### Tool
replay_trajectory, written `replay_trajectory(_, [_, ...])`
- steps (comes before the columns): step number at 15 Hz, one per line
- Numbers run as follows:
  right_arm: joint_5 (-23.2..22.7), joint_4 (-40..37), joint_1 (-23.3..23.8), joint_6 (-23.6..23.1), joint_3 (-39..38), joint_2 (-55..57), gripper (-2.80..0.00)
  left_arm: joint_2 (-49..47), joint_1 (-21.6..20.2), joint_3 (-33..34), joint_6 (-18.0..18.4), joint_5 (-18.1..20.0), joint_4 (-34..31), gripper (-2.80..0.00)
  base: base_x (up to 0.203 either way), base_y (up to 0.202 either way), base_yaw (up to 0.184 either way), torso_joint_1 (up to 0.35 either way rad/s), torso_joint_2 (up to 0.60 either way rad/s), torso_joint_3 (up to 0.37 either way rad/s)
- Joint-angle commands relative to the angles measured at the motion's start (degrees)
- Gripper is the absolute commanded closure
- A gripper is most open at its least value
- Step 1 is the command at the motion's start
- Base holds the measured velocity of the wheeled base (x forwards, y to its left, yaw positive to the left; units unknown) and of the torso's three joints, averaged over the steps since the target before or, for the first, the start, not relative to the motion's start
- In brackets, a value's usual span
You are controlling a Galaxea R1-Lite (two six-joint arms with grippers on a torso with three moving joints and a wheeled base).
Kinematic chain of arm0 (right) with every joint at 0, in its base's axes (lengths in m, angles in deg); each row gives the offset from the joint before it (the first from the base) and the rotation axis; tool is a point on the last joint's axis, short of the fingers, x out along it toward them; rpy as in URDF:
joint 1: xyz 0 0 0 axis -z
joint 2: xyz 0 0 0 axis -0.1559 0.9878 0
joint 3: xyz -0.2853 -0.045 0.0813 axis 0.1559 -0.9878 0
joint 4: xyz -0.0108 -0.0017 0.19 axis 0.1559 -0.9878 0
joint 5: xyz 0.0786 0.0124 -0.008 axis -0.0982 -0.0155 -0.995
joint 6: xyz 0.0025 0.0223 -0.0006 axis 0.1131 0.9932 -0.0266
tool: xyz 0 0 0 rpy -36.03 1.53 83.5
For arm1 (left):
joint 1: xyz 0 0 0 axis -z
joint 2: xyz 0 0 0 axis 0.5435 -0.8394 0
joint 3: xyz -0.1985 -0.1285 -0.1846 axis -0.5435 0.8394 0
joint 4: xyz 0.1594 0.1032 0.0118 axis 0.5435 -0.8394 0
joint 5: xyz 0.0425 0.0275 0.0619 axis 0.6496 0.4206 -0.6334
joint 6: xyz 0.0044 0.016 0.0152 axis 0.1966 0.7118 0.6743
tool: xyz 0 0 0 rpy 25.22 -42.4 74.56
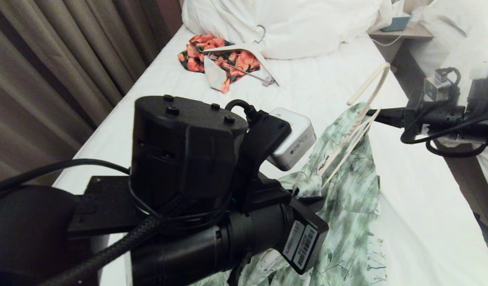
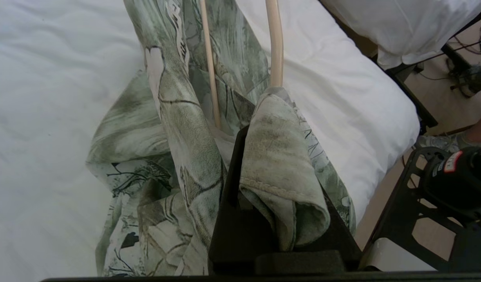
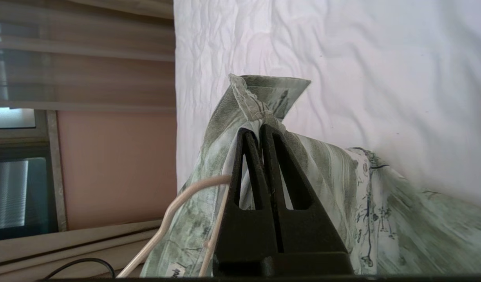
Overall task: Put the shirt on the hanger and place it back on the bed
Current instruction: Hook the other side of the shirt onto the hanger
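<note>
The green-and-white shirt (image 1: 347, 198) hangs bunched above the bed (image 1: 307, 87), held up between both grippers. The cream hanger (image 1: 367, 91) sits inside its neck, with the hook sticking up and out. My right gripper (image 1: 372, 113) reaches in from the right and is shut on the shirt's collar (image 3: 260, 113); the hanger's wire (image 3: 185, 190) runs past its fingers. My left gripper (image 2: 264, 131) is shut on a rolled fold of the shirt (image 2: 279, 164), where one hanger arm (image 2: 275, 43) goes into the cloth. In the head view the left gripper (image 1: 297, 194) is low and central, mostly hidden by its own arm.
An orange-and-black floral garment (image 1: 212, 55) and a wide white hanger (image 1: 244, 51) lie near the big white duvet (image 1: 299, 28). Curtains (image 1: 49, 59) run along the left. A nightstand (image 1: 403, 31) and another white bed (image 1: 458, 35) stand to the right.
</note>
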Motion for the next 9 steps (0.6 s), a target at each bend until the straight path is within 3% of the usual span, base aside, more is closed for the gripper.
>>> replay_trajectory(1, [-0.31, 0.07, 0.16, 0.18, -0.45, -0.51, 0.00, -1.17, -1.11, -0.51, -0.03, -0.18, 0.34, 0.00, 0.000, 0.000, 0.000, 0.000, 0.00, 0.000])
replay_trajectory(9, [-0.23, 0.14, 1.52, -0.46, -0.68, 0.16, 0.00, 3.11, -0.43, -0.52, 0.06, -0.18, -0.25, 0.00, 0.000, 0.000, 0.000, 0.000, 0.00, 0.000])
